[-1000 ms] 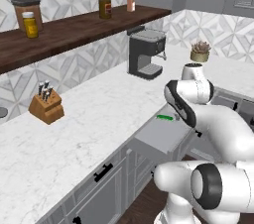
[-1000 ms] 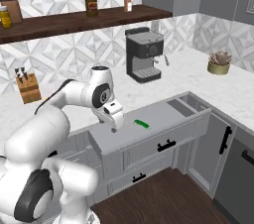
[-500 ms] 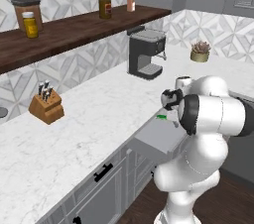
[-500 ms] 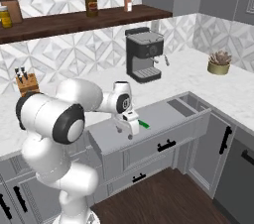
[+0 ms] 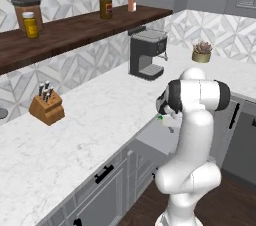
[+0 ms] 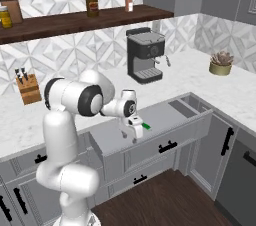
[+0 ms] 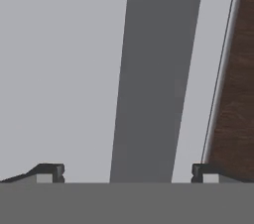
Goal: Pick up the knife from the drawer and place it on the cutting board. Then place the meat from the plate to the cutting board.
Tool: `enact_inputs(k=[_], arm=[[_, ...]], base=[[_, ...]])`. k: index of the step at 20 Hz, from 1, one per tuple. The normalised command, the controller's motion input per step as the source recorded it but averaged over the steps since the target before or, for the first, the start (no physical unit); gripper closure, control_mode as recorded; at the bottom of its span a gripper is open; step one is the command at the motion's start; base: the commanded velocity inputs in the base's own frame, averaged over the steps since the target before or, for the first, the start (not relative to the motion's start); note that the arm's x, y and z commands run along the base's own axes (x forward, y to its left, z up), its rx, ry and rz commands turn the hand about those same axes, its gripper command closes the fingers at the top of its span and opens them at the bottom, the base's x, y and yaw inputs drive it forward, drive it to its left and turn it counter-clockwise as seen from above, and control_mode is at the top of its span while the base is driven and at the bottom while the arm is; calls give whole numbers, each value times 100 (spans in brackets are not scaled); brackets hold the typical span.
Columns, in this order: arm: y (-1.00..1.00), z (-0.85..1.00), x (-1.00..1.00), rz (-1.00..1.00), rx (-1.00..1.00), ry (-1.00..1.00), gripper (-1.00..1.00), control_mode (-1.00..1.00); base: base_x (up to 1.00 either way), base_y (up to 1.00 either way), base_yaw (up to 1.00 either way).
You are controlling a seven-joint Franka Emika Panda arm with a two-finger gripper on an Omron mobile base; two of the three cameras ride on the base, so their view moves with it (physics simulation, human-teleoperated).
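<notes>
Since the earlier frame the arm has shifted a little, keeping the gripper (image 6: 134, 129) over the drawer (image 6: 165, 112). Jaws stand fully apart, holding nothing. The knife (image 6: 146, 126) lies in the drawer, just beside them. You should centre over the green handle before descending.

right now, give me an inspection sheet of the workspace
surface: white marbled counter, mostly bare.
job's things: grey drawer pulled open; green knife handle lies inside it, beside the claw.
clutter: knife block, coffee machine, potted plant; jars on the wooden shelf.
grippers: claw open, over the drawer, holding nothing.
cables: nothing seen.
surroundings: patterned tile wall, grey cabinets, dark wood floor.
</notes>
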Motion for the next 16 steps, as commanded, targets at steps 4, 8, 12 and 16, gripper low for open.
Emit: enact_inputs(k=[4, 8, 12, 16], arm=[[-36, -62, 3, 0, 0, 2, -100, -100], [-86, -61, -53, 0, 0, 1, -100, -100], [-100, -78, -99, 0, 0, 4, -100, -100], [-100, -49, -100, 0, 2, -3, -100, -100]], base=[[0, 0, 0], [0, 0, 0], [0, 0, 0], [0, 0, 0]])
